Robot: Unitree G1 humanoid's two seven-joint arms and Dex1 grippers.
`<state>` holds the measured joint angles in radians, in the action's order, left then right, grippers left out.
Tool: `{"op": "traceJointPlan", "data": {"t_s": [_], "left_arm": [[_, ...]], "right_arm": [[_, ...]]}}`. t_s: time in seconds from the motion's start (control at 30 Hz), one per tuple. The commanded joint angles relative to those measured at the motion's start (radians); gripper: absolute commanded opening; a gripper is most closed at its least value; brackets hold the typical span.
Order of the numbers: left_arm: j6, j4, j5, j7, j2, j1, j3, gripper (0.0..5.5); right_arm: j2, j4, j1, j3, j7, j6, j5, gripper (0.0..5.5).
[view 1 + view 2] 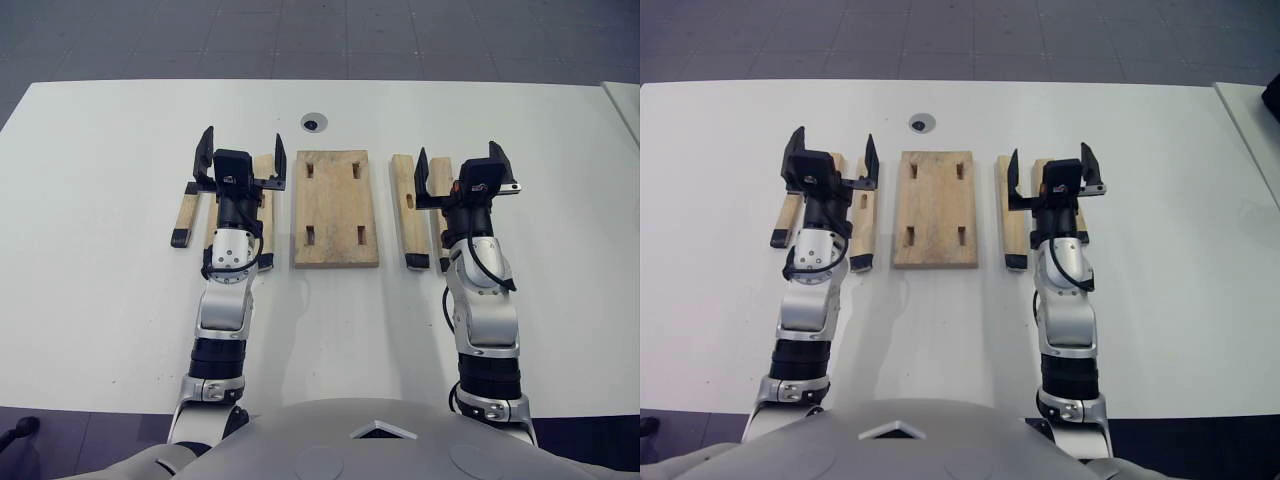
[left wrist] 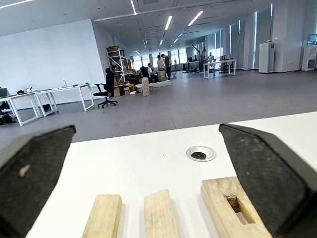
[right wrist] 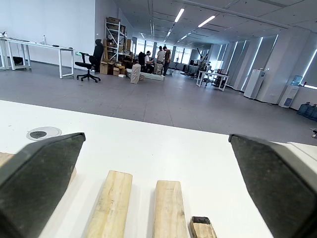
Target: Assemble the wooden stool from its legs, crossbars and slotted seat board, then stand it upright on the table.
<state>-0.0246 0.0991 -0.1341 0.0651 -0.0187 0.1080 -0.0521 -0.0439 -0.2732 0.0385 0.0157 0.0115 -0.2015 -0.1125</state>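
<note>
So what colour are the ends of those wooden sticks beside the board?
They have black caps on pale wooden legs, clearest in the left eye view.

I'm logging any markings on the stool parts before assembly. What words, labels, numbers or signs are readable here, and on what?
No text here can be read.
Seat board: bare wood, no print.
Legs beside it: bare wood, no print.
Left end effector: a tiny pale mark on its body, too small to read.
Boxes in the room behind: too blurred to read.
</note>
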Motion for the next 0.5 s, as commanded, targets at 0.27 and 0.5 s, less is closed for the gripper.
{"op": "traceJointPlan", "data": {"t_s": [0.27, 0.5], "left_arm": [[0.007, 0.001, -0.008, 0.002, -0.001, -0.01, -0.003, 5.38], [0.006, 0.005, -0.008, 0.0, -0.002, -0.013, -0.005, 5.38]], "right_arm": [[-0.013, 0.006, -0.006, 0.027, 0.0, -0.036, 0.017, 5.39], [-0.017, 0.001, -0.008, 0.022, 0.006, -0.031, 0.011, 5.39]]}}
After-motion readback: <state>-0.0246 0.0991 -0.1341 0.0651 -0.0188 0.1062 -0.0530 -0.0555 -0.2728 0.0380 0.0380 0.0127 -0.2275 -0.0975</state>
